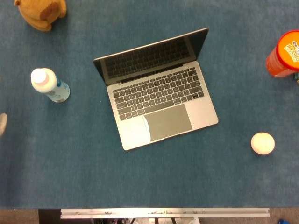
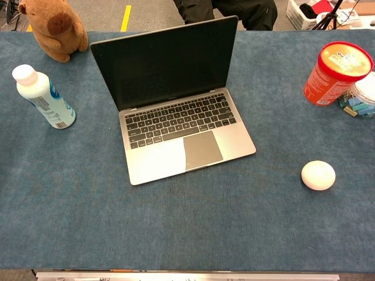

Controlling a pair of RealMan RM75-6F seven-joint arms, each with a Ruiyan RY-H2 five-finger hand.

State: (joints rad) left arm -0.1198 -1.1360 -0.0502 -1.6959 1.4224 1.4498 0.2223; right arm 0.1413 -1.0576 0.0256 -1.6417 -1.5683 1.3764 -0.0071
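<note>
Currently open laptop (image 1: 156, 95) centre frame on blue table (image 1: 70, 163), screen dark. White bottle (image 1: 49, 85) left, plush toy (image 1: 41, 13) upper left, orange canister (image 1: 284, 53) upper right, white egg-shaped object (image 1: 262, 143) lower right. Left hand (image 1: 2, 123) sliver at left edge, state unclear. Right hand unseen.

A pale beige rounded fingertip of the left hand (image 1: 2, 123) at the frame edge.
</note>
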